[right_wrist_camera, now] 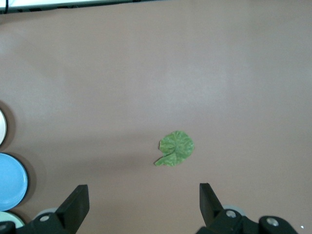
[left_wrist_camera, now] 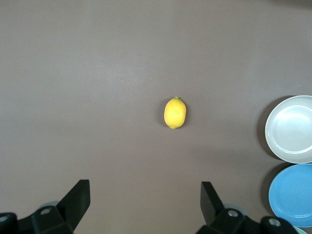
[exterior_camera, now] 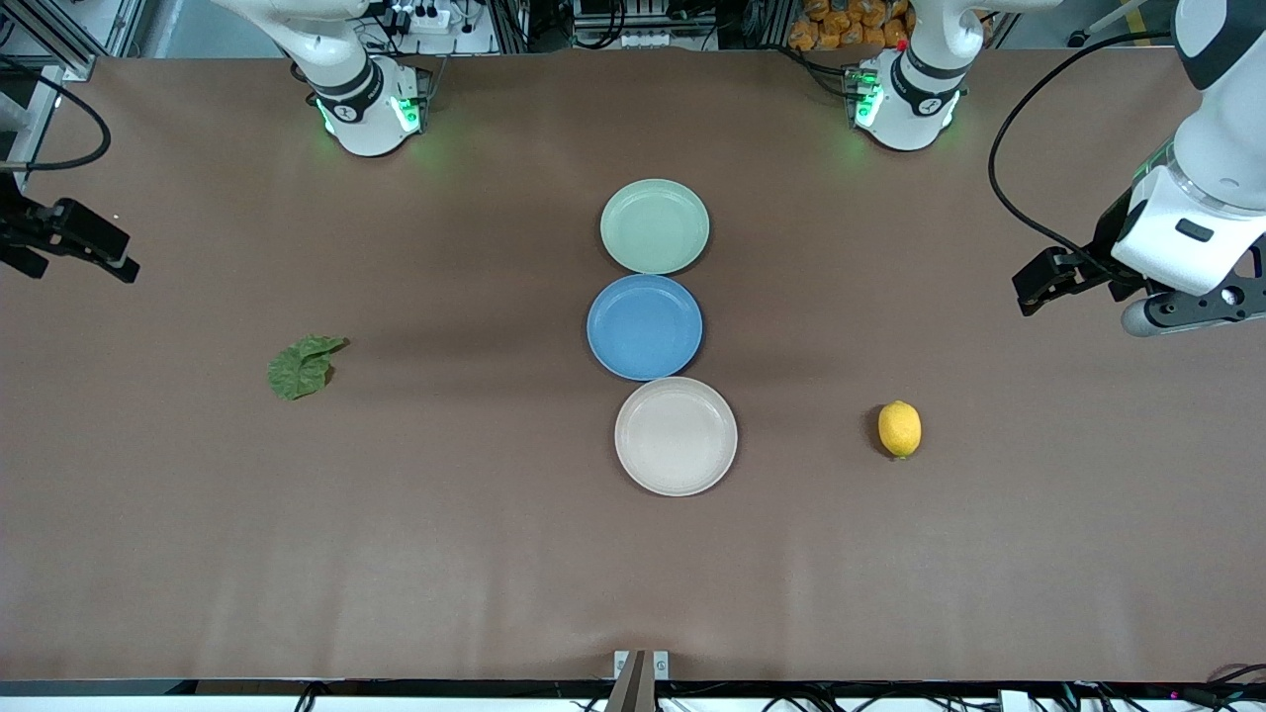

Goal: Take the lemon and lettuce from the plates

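Lemon [exterior_camera: 899, 429] and lettuce [exterior_camera: 304, 367] both lay on the bare table [exterior_camera: 495, 554], off the plates, all three of which stood empty in a row down the middle: mint plate [exterior_camera: 655, 225] farthest from the front camera, blue plate [exterior_camera: 645, 326] between, cream plate [exterior_camera: 676, 435] nearest. I judged the picking already done: each piece sat well apart from the plates, the lemon toward my left arm's end, the lettuce toward my right arm's.

My left gripper [exterior_camera: 1039, 282] hung high over its end of the table, fingers spread wide, nothing in them. My right gripper [exterior_camera: 94, 247] hung over its end, equally wide and empty.

The wrist views proved that spread; the front view alone showed the full plate row.
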Action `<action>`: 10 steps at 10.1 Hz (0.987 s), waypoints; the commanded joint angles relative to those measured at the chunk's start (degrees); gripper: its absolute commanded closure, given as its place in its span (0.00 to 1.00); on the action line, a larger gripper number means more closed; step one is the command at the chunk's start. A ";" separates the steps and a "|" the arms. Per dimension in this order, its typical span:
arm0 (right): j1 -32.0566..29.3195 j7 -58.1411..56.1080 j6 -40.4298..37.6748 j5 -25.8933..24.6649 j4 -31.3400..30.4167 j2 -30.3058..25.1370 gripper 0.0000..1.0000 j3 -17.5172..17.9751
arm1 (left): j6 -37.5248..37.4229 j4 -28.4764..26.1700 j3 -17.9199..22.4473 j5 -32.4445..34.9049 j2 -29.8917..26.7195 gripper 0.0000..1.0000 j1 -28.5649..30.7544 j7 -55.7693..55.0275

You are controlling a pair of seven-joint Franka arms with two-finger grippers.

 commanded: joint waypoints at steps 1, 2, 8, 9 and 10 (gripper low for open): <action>1.52 0.85 1.61 -0.52 -0.67 -0.03 0.00 -1.58 | -0.57 -0.79 -0.14 -1.18 -1.60 0.00 0.38 1.76; 1.00 0.76 1.70 -0.52 -0.67 -0.03 0.00 -1.49 | -2.22 -0.79 -0.14 -1.18 -2.13 0.00 0.38 1.85; 1.87 0.76 1.70 -0.78 -0.06 0.59 0.00 -2.72 | -6.55 -0.87 -0.14 -2.50 -4.24 0.00 -0.05 1.59; 1.78 0.67 1.70 -0.78 -0.06 0.59 0.00 -2.64 | -6.90 -0.79 -0.31 -2.50 -4.42 0.00 -0.06 1.85; 1.70 0.67 1.70 -0.78 -0.06 0.59 0.00 -2.64 | -7.33 -0.61 -0.40 -2.94 -4.59 0.00 -0.06 1.76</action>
